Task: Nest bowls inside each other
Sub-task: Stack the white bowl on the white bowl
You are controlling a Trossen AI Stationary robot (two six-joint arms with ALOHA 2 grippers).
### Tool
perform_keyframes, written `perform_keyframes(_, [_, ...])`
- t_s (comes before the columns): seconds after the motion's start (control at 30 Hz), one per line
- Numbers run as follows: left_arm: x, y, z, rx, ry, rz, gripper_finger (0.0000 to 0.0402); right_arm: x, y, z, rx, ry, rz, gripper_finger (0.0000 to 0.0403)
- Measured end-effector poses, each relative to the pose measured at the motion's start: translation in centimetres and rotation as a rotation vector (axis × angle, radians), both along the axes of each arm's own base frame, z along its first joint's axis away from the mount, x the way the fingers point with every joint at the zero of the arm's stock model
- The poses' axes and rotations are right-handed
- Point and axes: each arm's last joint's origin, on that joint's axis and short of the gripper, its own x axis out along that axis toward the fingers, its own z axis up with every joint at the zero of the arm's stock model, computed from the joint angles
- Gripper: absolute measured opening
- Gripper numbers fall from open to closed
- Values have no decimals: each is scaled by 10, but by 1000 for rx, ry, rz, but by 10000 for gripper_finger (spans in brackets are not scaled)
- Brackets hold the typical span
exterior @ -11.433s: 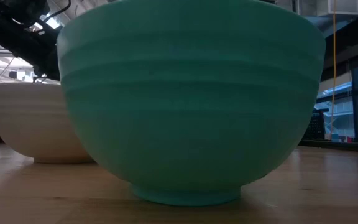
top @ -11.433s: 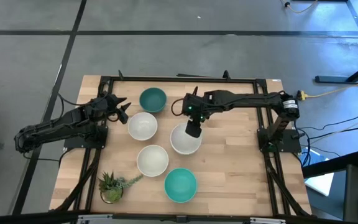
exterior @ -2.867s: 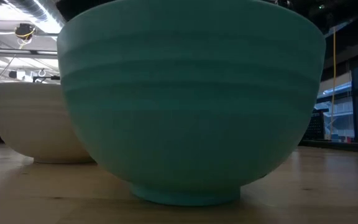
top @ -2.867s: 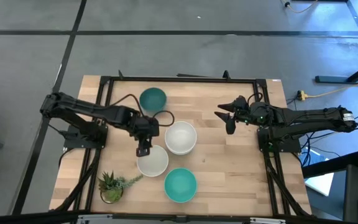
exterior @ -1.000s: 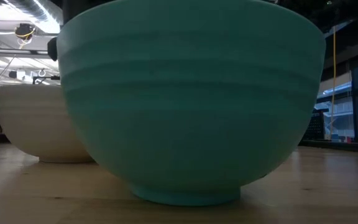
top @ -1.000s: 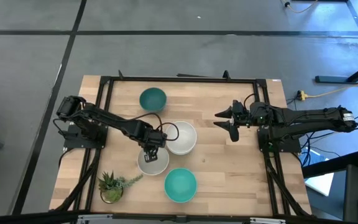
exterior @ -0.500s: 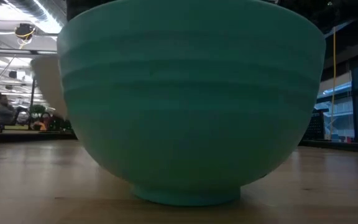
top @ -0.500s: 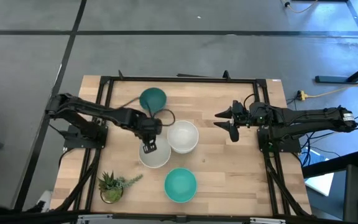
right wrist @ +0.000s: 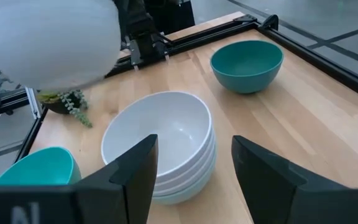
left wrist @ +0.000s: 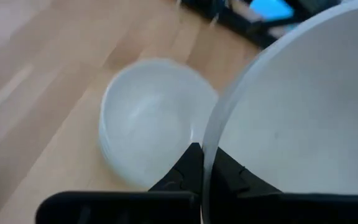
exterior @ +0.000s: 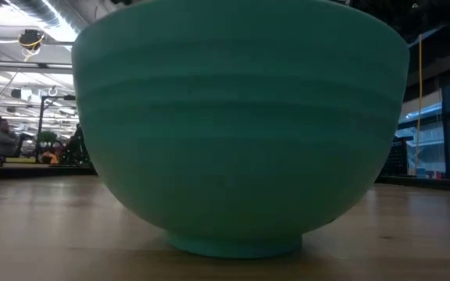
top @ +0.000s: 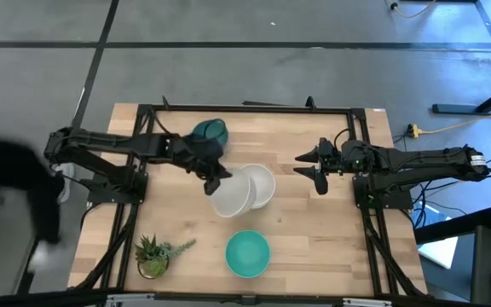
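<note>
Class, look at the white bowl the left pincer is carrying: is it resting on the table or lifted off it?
Lifted. The left pincer grips the white bowl by its rim, and the right wrist view shows it in the air above the stack of white bowls.

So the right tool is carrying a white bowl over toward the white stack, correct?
No, the left tool is carrying the white bowl toward the white stack. The high view shows the right tool empty, waiting off to the side.
</note>
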Motion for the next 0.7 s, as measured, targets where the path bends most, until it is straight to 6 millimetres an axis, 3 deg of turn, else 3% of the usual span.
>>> perform_keyframes(0.23, [6, 18, -6, -24, 13, 72, 0, 0, 0, 0, 4, -1, -1, 207])
perform_keyframes(0.47, [33, 28, -4, 2, 62, 48, 0, 0, 0, 1, 7, -9, -2, 207])
perform_keyframes(0.7, [54, 36, 3, 49, 300, 60, 0, 0, 0, 0, 25, -3, -8, 207])
